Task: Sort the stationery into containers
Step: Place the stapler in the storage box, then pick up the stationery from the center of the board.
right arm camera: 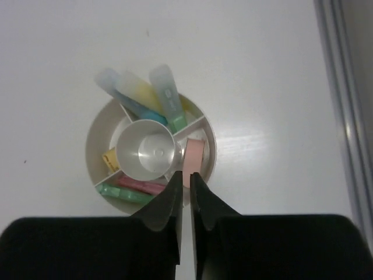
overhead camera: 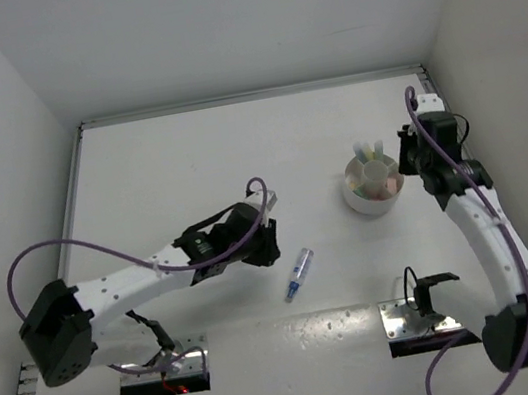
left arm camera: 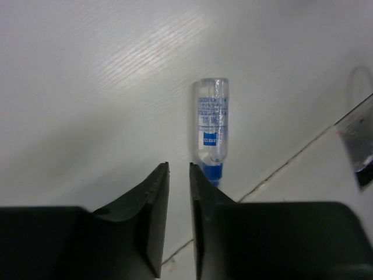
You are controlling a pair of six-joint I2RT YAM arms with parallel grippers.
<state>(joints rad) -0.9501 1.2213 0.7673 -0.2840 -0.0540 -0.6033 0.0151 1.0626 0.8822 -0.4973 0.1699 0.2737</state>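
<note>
A small pen with a clear body and a blue cap [overhead camera: 298, 274] lies flat on the white table, just right of my left gripper [overhead camera: 268, 244]. In the left wrist view the pen [left arm camera: 211, 125] lies just ahead of and slightly right of my left gripper [left arm camera: 179, 170]. Its jaws are a narrow slit apart with nothing between them. The round white divided bowl [overhead camera: 349, 190] holds several pens and erasers. My right gripper [right arm camera: 185, 176] hovers over the bowl's rim [right arm camera: 90, 153], jaws nearly together and empty. A pink eraser block [right arm camera: 194, 154] lies in the compartment under them.
Two square metal plates sit at the near edge, the left one [overhead camera: 162, 361] and the right one [overhead camera: 416, 319], which has a black clip on it. White walls enclose the table at the back and on both sides. The right wall's rail [right arm camera: 344, 116] runs close to the bowl.
</note>
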